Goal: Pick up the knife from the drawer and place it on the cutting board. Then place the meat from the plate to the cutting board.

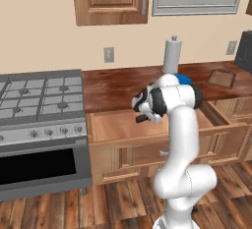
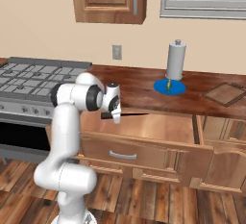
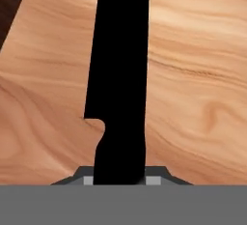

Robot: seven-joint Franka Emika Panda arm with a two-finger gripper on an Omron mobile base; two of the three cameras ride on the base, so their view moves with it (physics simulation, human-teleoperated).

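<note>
We see no readable writing; our gripper [image 2: 116, 117] grasps the black knife [image 2: 132, 114] above the open drawer [image 2: 158, 127]; brown wooden counter [image 2: 134, 88], wood-plank floor [image 2: 144, 199], beige wall [image 2: 38, 21].

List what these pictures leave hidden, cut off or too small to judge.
- Knife: hand view, blade tip cut off by the top edge.
- Plate: left base view, mostly behind the arm.
- Meat: right base view, too small for detail.
- Fingers: hand view, mostly hidden below the knife.
</note>
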